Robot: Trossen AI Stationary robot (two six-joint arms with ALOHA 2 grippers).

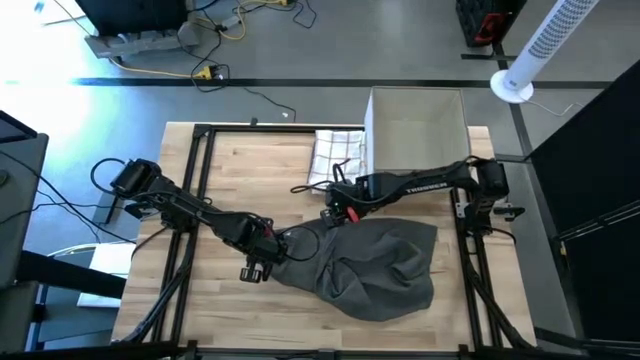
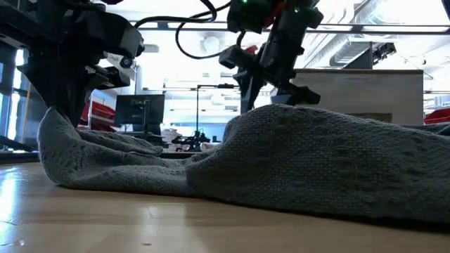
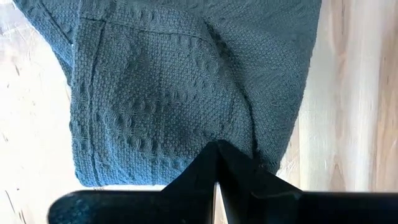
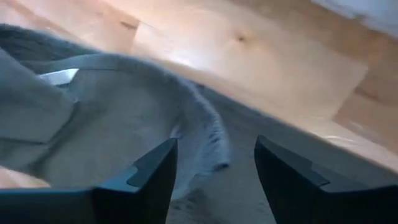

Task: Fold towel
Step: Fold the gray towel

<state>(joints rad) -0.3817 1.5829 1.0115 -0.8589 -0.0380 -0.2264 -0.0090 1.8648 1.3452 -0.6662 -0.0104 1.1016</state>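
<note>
I am pinching the towel (image 1: 375,265) corner in my clenched left gripper (image 1: 262,262), while my right gripper (image 1: 337,208), fingers spread, is hovering over its far edge.

Towel (image 1: 375,265) on table (image 1: 200,310), box (image 1: 415,125) behind.
</note>
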